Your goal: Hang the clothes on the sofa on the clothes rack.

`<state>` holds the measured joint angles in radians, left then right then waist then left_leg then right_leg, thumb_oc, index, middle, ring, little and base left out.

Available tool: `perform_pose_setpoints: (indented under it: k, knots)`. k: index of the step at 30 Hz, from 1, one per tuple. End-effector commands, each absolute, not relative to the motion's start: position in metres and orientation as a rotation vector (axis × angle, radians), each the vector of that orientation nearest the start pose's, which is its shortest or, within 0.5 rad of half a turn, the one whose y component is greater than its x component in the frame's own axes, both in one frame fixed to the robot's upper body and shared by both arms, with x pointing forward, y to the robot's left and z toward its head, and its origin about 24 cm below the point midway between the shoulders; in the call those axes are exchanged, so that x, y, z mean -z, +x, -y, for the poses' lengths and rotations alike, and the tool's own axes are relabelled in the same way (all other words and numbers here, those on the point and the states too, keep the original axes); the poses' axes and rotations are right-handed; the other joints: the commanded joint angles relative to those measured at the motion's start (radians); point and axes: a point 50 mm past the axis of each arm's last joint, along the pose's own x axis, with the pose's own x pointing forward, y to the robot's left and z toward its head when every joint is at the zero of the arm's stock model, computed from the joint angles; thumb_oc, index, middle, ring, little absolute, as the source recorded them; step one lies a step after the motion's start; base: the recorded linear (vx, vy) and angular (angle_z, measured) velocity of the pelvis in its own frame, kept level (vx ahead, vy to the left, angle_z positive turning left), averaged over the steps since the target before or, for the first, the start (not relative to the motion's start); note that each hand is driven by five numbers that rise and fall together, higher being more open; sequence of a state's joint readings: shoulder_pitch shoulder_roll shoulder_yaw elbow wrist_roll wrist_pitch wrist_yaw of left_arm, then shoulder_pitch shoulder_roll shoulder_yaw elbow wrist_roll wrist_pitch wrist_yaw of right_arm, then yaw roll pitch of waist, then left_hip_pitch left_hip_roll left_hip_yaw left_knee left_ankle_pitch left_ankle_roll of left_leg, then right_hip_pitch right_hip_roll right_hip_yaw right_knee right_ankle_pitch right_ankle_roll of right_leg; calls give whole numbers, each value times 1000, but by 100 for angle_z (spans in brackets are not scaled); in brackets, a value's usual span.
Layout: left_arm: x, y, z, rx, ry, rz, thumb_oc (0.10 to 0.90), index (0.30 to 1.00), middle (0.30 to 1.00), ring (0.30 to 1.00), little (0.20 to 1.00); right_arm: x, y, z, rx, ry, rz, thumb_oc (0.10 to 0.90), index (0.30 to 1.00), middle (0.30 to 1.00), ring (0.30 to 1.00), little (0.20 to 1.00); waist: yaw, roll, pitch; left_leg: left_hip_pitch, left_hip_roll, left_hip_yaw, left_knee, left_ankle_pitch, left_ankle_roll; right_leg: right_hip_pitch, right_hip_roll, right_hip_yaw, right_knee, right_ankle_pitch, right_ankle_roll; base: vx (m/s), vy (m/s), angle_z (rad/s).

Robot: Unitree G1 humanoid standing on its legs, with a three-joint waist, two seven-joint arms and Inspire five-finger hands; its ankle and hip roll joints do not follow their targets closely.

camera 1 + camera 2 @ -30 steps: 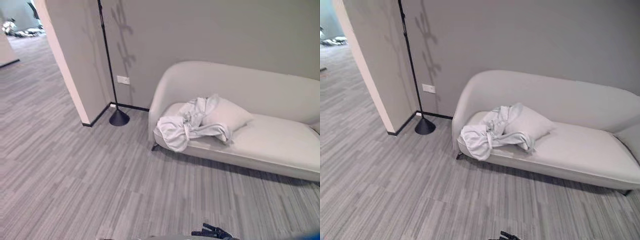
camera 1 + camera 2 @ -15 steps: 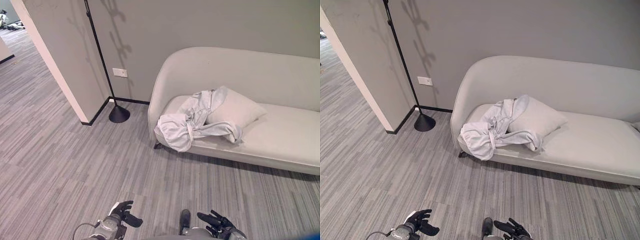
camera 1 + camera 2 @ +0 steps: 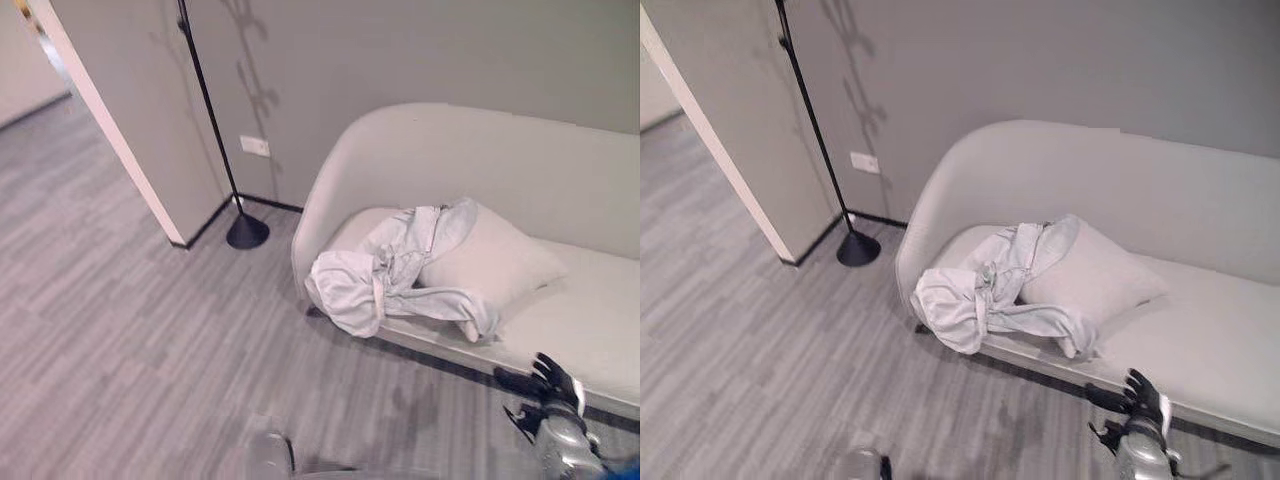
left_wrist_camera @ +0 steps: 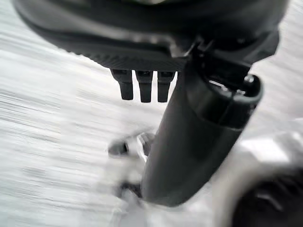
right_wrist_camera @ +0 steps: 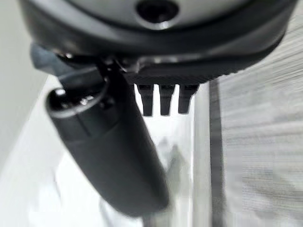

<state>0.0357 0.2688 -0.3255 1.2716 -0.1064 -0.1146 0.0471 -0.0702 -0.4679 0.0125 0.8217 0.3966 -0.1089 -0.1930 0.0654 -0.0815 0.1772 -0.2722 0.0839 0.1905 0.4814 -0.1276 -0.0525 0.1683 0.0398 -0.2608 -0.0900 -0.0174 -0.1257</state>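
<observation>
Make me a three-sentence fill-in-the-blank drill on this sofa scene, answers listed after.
1. The crumpled pale garment lies on the ____.
2. Part of it rests against a ____.
3. The right hand hovers near the sofa's front edge, fingers ____, holding nothing.

Missing words: sofa; cushion; open

Soft, creased pale cloth is seen in the clothes, smooth matt fabric on the sofa and its cushion, thin matt black metal in the rack, streaked grey low-sheen planking on the floor, and dark, faintly glossy plastic on the right hand.
</observation>
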Motion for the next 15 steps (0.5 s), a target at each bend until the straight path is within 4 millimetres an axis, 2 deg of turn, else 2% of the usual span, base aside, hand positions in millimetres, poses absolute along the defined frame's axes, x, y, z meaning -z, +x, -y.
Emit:
perform_pose_setpoints:
  k: [1,3,6,7,8,9,10,11,12,13,14,15]
  knots:
    - [152,134,-201,72,318,-976,800,900,900,900,900,19,232,335,457,-234,-390,800,900,900,900,900,-6,65,-19,148,-81,-2,-344,121,26,-34,-63,-20,3,-53,153,163,16,5]
    - [155,130,-200,113,353,-1011,800,900,900,900,900,17,253,321,412,-172,-385,800,900,900,900,900,-5,78,-22,134,-101,-56,-569,211,-9,-6,-34,-28,3,-68,142,280,32,14]
    - [158,120,-203,85,335,-1053,800,900,900,900,900,19,261,309,386,-130,-382,800,900,900,900,900,-1,79,-22,121,-103,-64,-569,232,-21,22,-20,-20,3,-77,136,251,39,7]
    - [161,110,-207,39,301,-1087,800,900,900,900,900,20,263,304,369,-111,-374,800,900,900,900,900,6,81,-38,144,-100,-54,-569,212,-6,50,-13,-7,3,-87,142,449,74,-7]
    - [163,102,-208,21,284,-1110,800,900,900,900,900,22,261,300,359,-102,-376,800,900,900,900,900,3,81,-48,163,-101,-57,-569,236,3,72,-12,-7,3,-103,140,501,80,-28]
    - [164,96,-211,-7,267,-1134,800,900,900,900,900,23,258,298,356,-83,-368,800,900,900,900,900,6,71,-58,181,-113,-61,-569,251,5,97,-18,-6,3,-110,134,490,82,-29]
    - [166,85,-215,-32,256,-1178,800,900,900,900,900,27,255,294,357,-32,-367,800,900,900,900,900,4,57,-72,197,-125,-57,-569,243,16,120,-26,-8,3,-110,133,359,63,-12]
    - [166,85,-216,-32,256,-1179,800,900,900,900,900,28,254,294,357,-31,-368,800,900,900,900,900,4,56,-70,200,-126,-57,-569,242,17,122,-27,-8,3,-111,134,505,150,24]
    - [170,65,-220,-42,259,-1259,800,900,900,900,900,34,254,275,320,73,-362,800,900,900,900,900,11,42,-93,244,-139,-35,-569,203,47,122,-53,-18,108,-132,153,561,229,5]
    - [171,50,-226,-46,275,-1318,800,900,900,900,900,41,246,252,255,178,-366,800,900,900,900,900,7,42,-105,294,-147,-12,-569,162,69,69,-93,-41,279,-107,190,558,233,-9]
    - [171,50,-226,-46,275,-1319,800,900,900,900,900,41,246,252,255,178,-367,800,900,900,900,900,9,41,-106,294,-148,-10,-569,162,70,64,-96,-39,290,-112,191,361,242,-27]
    - [168,55,-235,-100,258,-1291,800,900,900,900,900,49,234,220,161,247,-377,800,900,900,900,900,-2,46,-90,327,-153,1,-569,137,90,-56,-161,-58,520,-50,223,114,123,-21]
